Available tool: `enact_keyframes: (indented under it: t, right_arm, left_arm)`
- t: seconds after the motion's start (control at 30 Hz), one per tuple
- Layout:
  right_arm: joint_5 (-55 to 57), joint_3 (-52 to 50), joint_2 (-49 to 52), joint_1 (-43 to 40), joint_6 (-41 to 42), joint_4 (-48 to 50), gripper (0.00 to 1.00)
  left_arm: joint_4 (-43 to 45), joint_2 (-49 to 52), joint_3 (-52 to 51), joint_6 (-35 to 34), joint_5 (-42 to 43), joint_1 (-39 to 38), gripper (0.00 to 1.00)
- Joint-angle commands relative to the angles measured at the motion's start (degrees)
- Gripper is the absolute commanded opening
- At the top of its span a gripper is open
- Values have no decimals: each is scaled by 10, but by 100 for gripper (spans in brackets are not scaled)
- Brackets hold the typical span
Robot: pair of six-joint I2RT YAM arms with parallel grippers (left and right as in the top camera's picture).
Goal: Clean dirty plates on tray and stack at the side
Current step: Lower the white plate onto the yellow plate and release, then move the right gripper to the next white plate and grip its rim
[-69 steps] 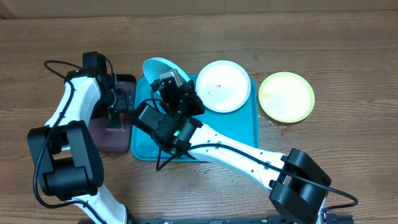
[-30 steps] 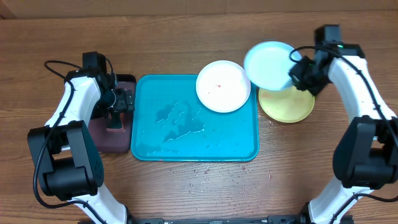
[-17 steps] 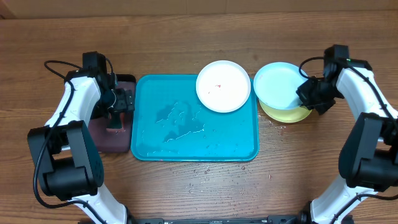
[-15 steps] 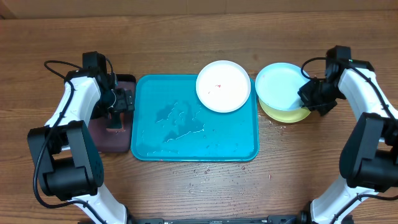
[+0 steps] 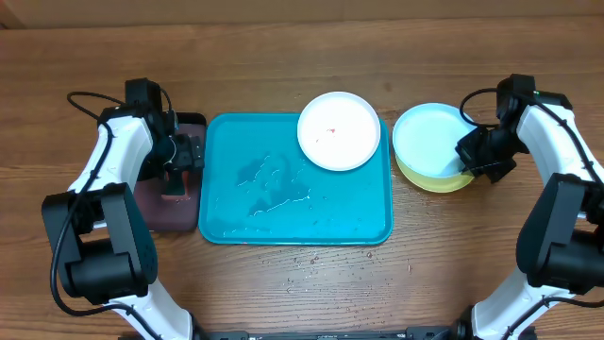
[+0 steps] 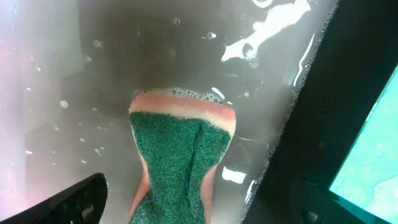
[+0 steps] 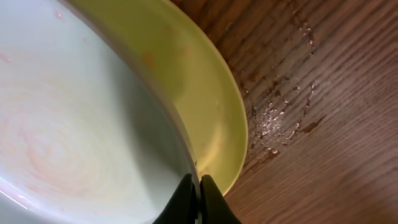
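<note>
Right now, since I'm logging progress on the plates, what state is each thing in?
light cyan plate, on the yellow-green plate, rim pinched by right gripper.
yellow-green plate, beneath it.
white plate, smeared red, on the tray's corner.
tray, wet.
sponge, soapy, in the black tray.
left gripper, open above the sponge.

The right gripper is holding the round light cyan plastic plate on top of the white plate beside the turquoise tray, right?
No. The right gripper holds the round light cyan plastic plate on top of the round yellow-green plastic plate beside the turquoise tray, not the white one. The overhead view shows it.
</note>
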Motion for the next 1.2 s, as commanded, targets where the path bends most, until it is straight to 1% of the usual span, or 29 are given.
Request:
enact_keyframes:
  t: [0.0, 0.03, 0.2, 0.3, 0.43, 0.57, 0.6, 0.67, 0.73, 0.83, 0.93, 1.03, 1.07, 1.13, 1.17]
  right_arm:
    - [21, -9, -17, -1, -2, -8, 9]
    - [21, -9, -17, -1, -2, -9, 13]
    - [21, -8, -17, -1, -2, -12, 23]
    - [10, -7, -17, -1, -7, -12, 25]
    - [-61, 12, -18, 5, -103, 12, 32]
    - [-169, 35, -18, 30, -235, 56, 41]
    - [-193, 37, -18, 41, -265, 73, 46]
    - [-199, 37, -17, 62, -294, 105, 60]
    - [-185, 35, -17, 86, -310, 140, 61]
    - [-150, 35, -16, 123, -314, 175, 62]
    - [-114, 35, -11, 166, -313, 185, 62]
    - [-105, 35, 2, 200, -313, 188, 61]
    - [-94, 35, 8, 210, -307, 189, 56]
    - [-48, 35, 23, 226, -269, 191, 53]
    - [-39, 35, 27, 230, -262, 193, 52]
  left_arm:
    - [-1, -15, 7, -5, 17, -1, 94]
    - [-1, -15, 7, -5, 17, -1, 94]
    - [-1, -15, 7, -5, 17, -1, 94]
    - [-1, -15, 7, -4, 17, -1, 95]
    - [1, -15, 7, -5, 17, -1, 96]
    - [1, -15, 7, -4, 17, -1, 96]
    - [1, -15, 7, -4, 17, -1, 96]
    - [1, -15, 7, -5, 17, -1, 96]
    - [1, -15, 7, -5, 17, -1, 96]
    - [1, -15, 7, -5, 17, -1, 96]
    - [1, -15, 7, -5, 17, -1, 96]
    - [1, -15, 7, -5, 17, -1, 96]
    - [1, -15, 7, -5, 17, -1, 96]
    - [0, -15, 7, -5, 17, -1, 96]
    - [0, -15, 7, -5, 17, -1, 96]
